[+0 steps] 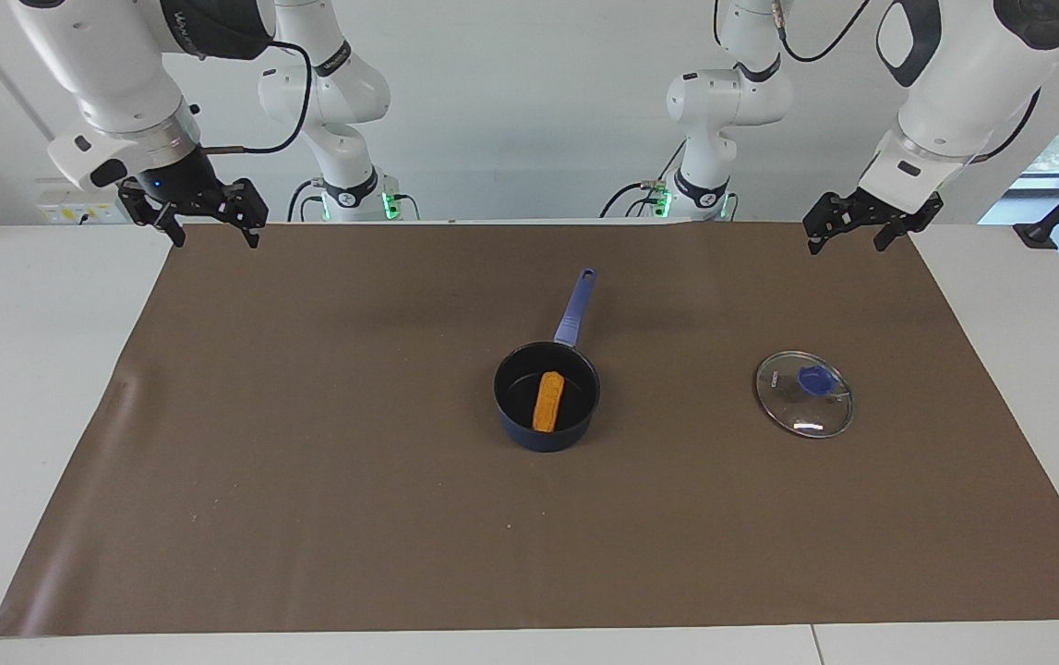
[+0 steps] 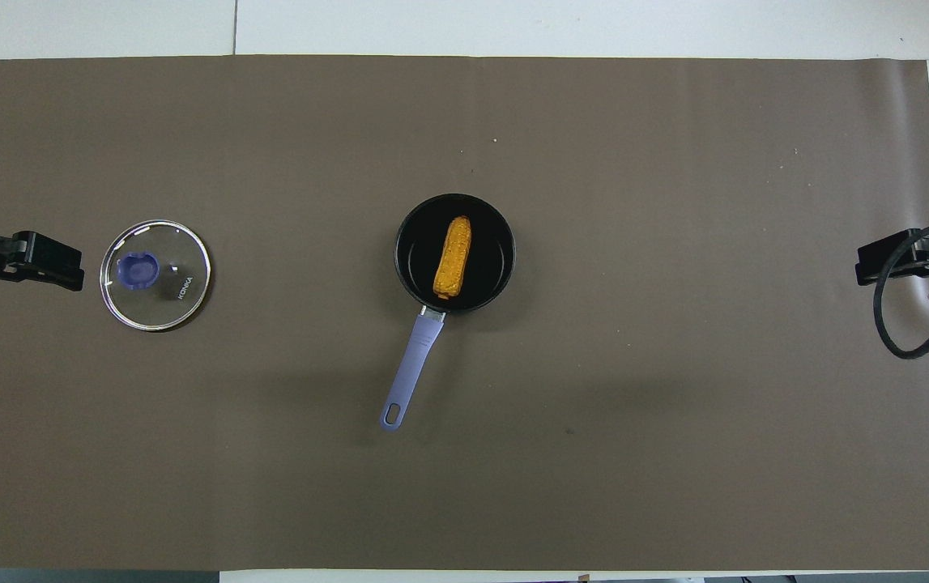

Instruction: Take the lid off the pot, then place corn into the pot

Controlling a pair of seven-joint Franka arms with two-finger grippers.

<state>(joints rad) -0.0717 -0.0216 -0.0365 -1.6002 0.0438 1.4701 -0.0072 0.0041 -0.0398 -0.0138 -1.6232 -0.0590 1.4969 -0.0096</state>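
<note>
Both steps: I judge done; nothing left to move.
Corn (image 1: 548, 402): in pot (image 1: 506, 406).
Lid (image 1: 824, 420): on mat (image 1: 307, 462), toward left arm's end.
Left gripper (image 1: 864, 227): wide, empty, moving.
Right gripper (image 1: 206, 222): wide, empty.

You are looking at a robotics lab, not a kitchen. Two white Franka arms, the right arm (image 1: 123, 83) and the left arm (image 1: 963, 83), stand at a plain white table (image 1: 21, 369) against a bare white wall (image 1: 529, 111), with black cables (image 1: 289, 102) looping from them and green status lights (image 1: 389, 203) glowing at their bases. A sheet of brown paper (image 1: 307, 462) covers the work surface. The only kitchen things on it are a small pot (image 1: 547, 434) holding a toy corn cob (image 1: 548, 401) and a glass lid (image 1: 804, 394).
</note>
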